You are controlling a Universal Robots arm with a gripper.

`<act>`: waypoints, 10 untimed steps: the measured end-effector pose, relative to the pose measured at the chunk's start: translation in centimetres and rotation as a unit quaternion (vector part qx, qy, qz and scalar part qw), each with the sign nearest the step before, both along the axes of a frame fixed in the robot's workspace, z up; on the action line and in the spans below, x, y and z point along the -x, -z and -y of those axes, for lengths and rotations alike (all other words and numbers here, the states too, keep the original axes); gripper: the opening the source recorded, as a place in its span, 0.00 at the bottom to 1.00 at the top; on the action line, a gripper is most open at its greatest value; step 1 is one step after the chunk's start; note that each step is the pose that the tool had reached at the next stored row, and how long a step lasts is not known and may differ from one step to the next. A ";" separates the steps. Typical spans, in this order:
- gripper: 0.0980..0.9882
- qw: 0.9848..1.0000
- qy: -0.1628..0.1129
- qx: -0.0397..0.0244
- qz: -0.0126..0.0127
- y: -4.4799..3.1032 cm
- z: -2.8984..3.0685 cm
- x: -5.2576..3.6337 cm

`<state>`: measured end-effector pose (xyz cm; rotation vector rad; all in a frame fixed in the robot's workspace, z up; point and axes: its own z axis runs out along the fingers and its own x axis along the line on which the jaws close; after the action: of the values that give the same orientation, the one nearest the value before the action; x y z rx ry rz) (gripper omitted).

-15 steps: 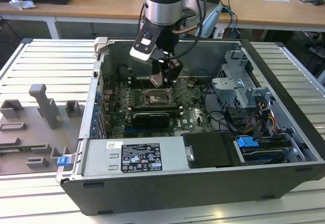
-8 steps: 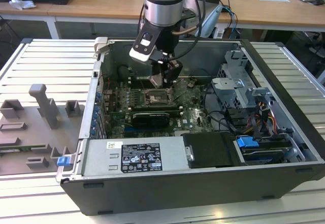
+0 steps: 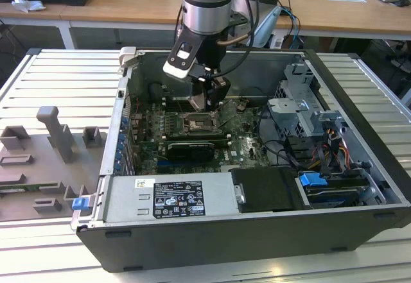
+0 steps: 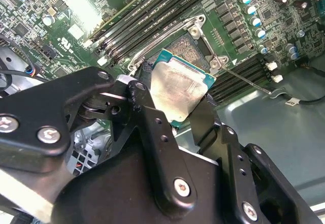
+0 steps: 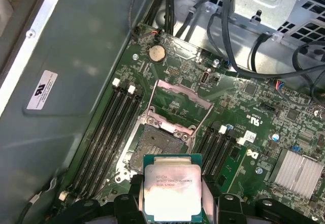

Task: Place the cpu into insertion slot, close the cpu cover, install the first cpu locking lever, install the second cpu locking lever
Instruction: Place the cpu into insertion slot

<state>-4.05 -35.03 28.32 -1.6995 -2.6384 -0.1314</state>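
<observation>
First wrist view: two fingers [image 5: 134, 193] pinch one cpu [image 5: 171, 189].

Silvery cpu [image 5: 171, 191] over bare insertion slot [image 5: 152, 145] — cpu cover [image 5: 177, 89] raised.

The insertion slot [image 5: 153, 150] lies uncovered below the cpu [image 5: 172, 186] held by the gripper [image 5: 172, 201], its cpu cover [image 5: 177, 89] tilted up at one edge. Memory slots [image 5: 109, 132] crowd both sides, and black cables [image 5: 170, 10] hang beyond the cover.

**Gripper [image 4: 171, 104] holds cpu [image 4: 180, 84] over insertion slot [image 4: 186, 46]**

Black fingers [image 4: 144, 112] clamp the cpu's opposite edges. It hangs tilted over the insertion slot, whose dark centre partly shows. Long memory slots [image 4: 152, 18] run alongside on the green motherboard [image 4: 238, 36].
</observation>
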 end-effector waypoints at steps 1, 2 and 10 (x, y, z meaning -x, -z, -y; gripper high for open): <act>0.50 1.000 0.000 0.000 0.000 0.01 0.00 0.00; 0.50 1.000 0.001 0.000 0.000 0.03 0.00 0.00; 0.50 1.000 0.008 0.000 0.000 0.31 -0.01 0.00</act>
<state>-4.05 -35.02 28.01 -1.7214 -2.6248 -0.1313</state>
